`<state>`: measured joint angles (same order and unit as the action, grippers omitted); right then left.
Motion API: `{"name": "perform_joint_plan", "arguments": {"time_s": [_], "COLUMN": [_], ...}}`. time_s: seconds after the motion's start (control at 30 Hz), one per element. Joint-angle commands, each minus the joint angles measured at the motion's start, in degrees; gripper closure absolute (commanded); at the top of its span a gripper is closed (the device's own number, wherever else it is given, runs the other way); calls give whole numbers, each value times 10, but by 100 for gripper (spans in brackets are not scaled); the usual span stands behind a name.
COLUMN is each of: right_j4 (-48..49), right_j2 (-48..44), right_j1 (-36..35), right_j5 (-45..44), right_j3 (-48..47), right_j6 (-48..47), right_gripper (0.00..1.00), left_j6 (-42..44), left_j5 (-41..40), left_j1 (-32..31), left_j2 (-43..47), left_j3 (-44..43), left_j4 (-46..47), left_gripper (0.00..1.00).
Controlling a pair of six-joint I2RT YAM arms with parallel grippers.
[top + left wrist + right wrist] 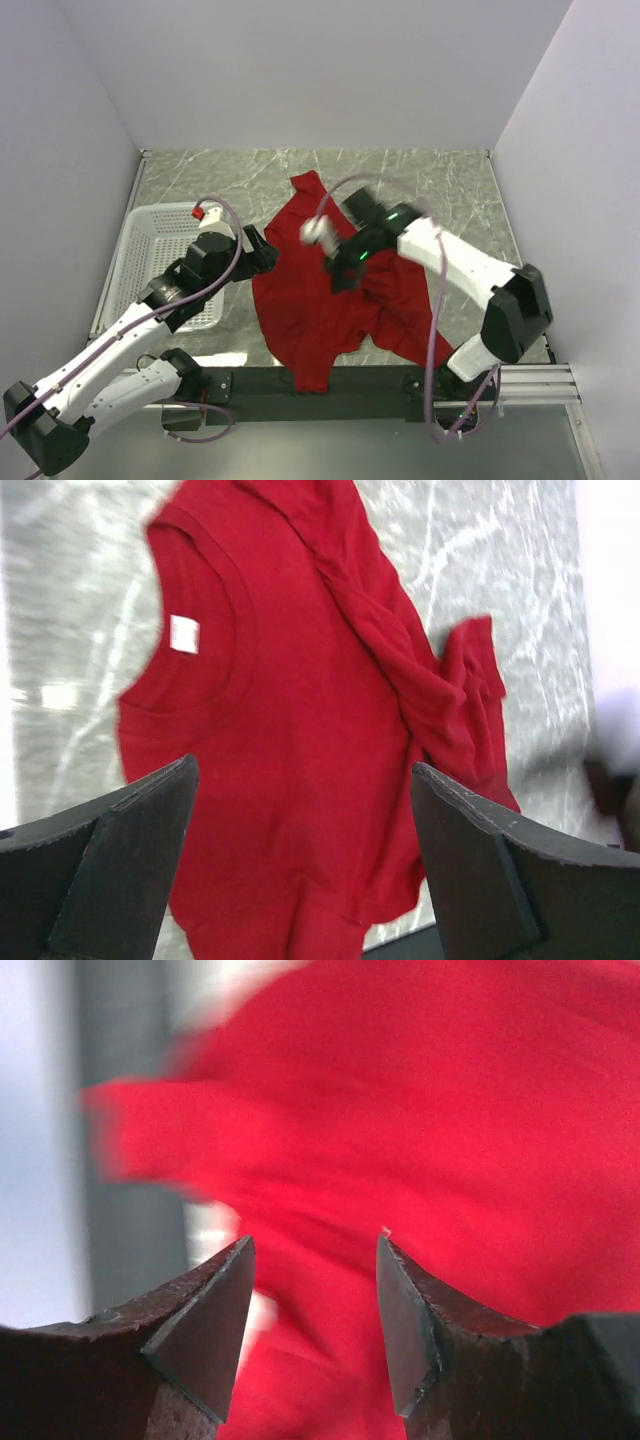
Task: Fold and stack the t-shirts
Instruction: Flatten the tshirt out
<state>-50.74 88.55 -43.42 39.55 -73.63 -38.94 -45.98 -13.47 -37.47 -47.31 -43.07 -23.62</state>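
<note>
Currently the deep-red t-shirt (310,310) lies rumpled on the table (440,180); left pincer (302,765) and right pincer (315,1250) both gape empty above it. Best smooth its bunched side flat before folding.

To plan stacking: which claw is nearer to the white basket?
Left. The left claw hovers just right of the basket; the right claw is farther right, over the t-shirt.

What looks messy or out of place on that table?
The red t-shirt lies rumpled, not flat: the side nearer the right arm is bunched into twisted folds, and its near end spills over the black rail in front.
</note>
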Motion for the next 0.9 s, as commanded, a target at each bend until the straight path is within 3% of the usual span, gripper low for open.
{"name": "perform_joint_plan", "arguments": {"time_s": [0.0, 0.13, 0.33, 0.47, 0.87], "right_j4": [75, 135, 162, 163, 166], "right_j2": [-48, -30, 64, 137, 245], "right_j1": [170, 302, 420, 432, 446], "right_j5": [-71, -126, -147, -172, -194], "right_j3": [34, 59, 44, 2, -67], "right_j6": [97, 202, 278, 286, 286], "right_gripper": [41, 43, 45, 45, 47], "left_j6": [-5, 13, 40, 39, 20], "left_j5": [69, 104, 119, 130, 145], "left_j1": [0, -1, 0, -1, 0], "left_j2": [-31, -108, -283, -367, -472], "left_j3": [13, -13, -98, -114, -110], "left_j4": [66, 107, 109, 132, 147], "left_gripper": [8, 9, 13, 17, 23]}}
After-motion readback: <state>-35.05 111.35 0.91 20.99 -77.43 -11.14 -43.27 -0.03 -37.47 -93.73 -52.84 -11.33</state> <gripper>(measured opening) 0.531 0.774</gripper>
